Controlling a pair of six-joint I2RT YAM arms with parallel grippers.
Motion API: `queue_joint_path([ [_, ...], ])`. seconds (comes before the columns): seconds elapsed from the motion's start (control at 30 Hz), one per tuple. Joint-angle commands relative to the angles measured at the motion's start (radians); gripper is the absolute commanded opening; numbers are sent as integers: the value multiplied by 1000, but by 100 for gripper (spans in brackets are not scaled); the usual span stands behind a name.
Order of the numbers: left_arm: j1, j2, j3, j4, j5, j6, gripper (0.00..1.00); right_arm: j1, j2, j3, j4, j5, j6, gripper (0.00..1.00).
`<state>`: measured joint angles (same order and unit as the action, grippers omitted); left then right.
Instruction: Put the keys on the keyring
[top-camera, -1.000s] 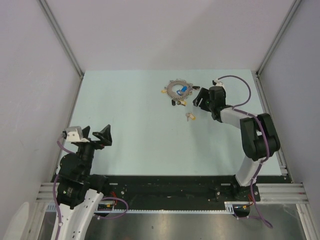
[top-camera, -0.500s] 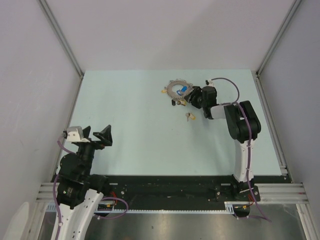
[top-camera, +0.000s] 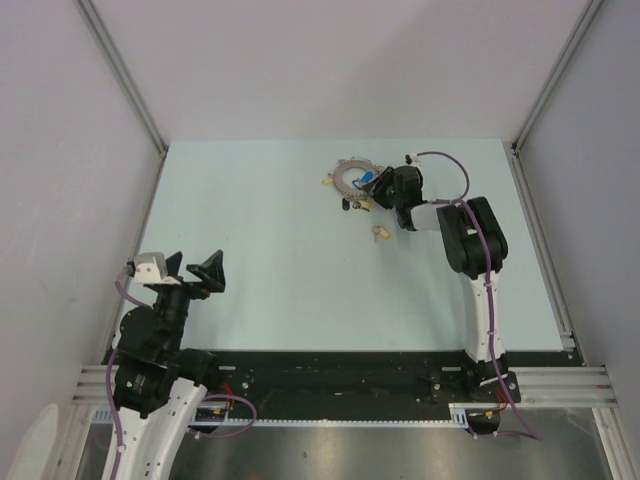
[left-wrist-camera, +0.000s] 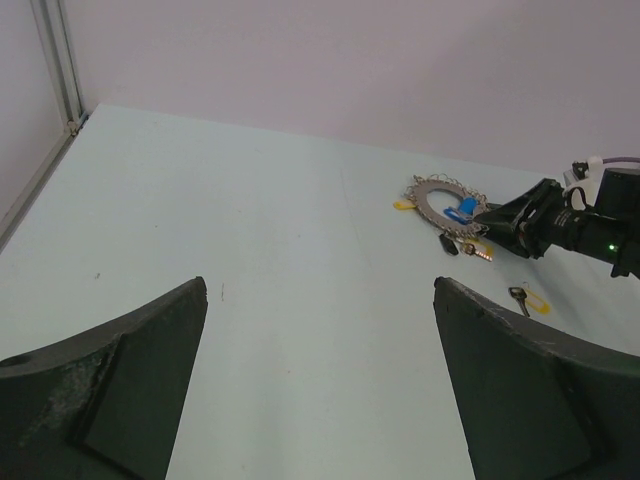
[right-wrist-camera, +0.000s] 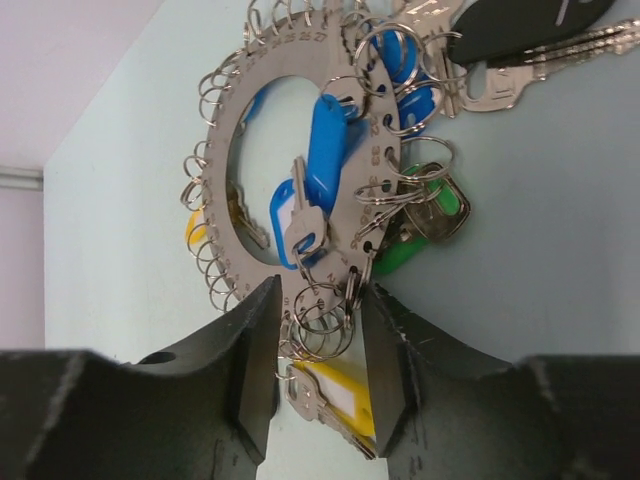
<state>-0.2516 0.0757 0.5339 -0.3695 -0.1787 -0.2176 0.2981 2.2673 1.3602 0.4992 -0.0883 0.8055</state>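
Observation:
The keyring is a flat grey metal ring fringed with small wire rings, lying at the table's far right of centre; it also shows in the left wrist view and the right wrist view. Blue-tagged keys, a green one and a yellow one hang on it. My right gripper is low at its near edge, narrowly open, with the small rings and the yellow key between its fingers. A loose yellow-headed key lies on the table nearby. My left gripper is open and empty, far away.
A black-headed key lies just beside the ring's near edge. Grey walls with metal posts close in the table's sides and back. The right arm's cable loops above its wrist.
My right arm has swung left and forward, from beside the ring to right at its edge, and its fingers have narrowed around the small rings. The left arm has not moved.

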Motion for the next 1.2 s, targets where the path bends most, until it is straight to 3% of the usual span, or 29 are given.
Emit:
queue_joint_path([
  [0.0, 8, 4, 32, 3, 22, 15, 100, 13, 46, 51, -168, 71, 27, 40],
  [0.13, 8, 3, 32, 1, 24, 15, 100, 21, 60, 79, -208, 81, 40, 33],
  [0.27, 8, 1, 34, 1, 24, 15, 100, 26, 63, 79, -195, 65, 32, 9],
  [0.37, 8, -1, 32, 0, 22, 15, 100, 33, 60, 79, -174, 24, 9, 0],
  [0.57, 8, 1, 34, 0, 22, 14, 100, 82, 31, 79, -145, -131, -63, 0],
  [0.73, 8, 2, 34, -3, 22, 15, 100, 159, -47, 76, -238, -221, -159, 0],
  [1.03, 8, 32, 31, -3, 28, 18, 100, 334, -244, -24, -551, -337, -429, 0],
  [1.17, 8, 50, 28, -2, 35, 20, 100, 400, -314, -44, -787, -267, -624, 0],
])
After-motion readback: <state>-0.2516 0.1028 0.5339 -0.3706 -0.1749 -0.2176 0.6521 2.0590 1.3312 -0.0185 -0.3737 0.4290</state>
